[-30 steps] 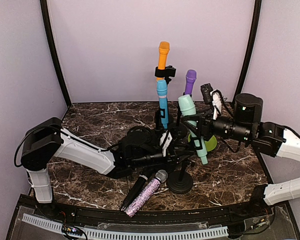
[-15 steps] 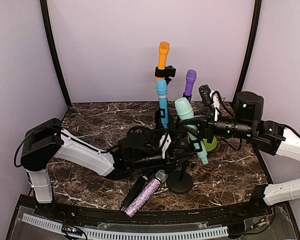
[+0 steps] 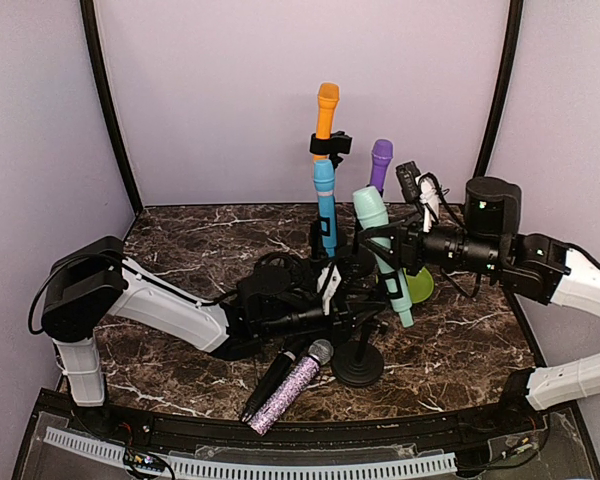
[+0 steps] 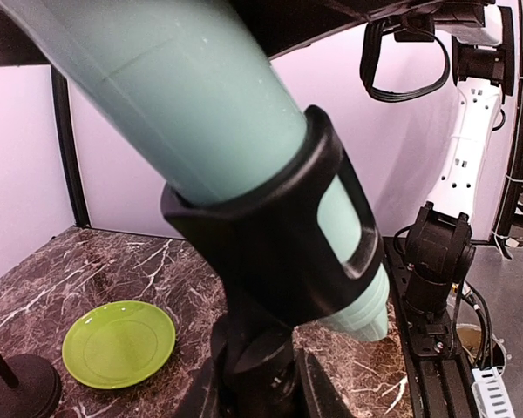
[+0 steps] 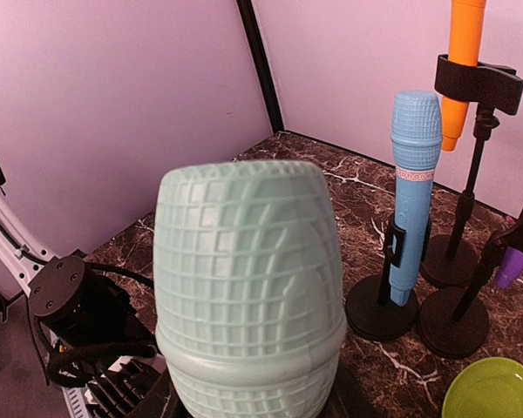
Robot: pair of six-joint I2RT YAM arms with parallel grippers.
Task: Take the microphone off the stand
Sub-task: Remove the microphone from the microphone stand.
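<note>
Poking below the clip (image 4: 244,235), the microphone (image 3: 372,215) is clamped by right gripper (image 3: 398,248), stand (image 3: 360,370) by left gripper (image 3: 355,315)

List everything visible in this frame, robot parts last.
mint microphone: one, clipped in front stand
front stand: one, black, centre front
rear stands: three, black, behind it
orange microphone: one, tallest rear stand
blue microphone: one, rear stand
purple microphone: one, rear stand
glitter microphone: one, purple-silver, lying at front
black stick: one, beside it, maybe a microphone
plate: one, green, right side
table: one, dark marble
left gripper: one, black, shut on front stand
right gripper: one, black, shut on mint microphone
</note>
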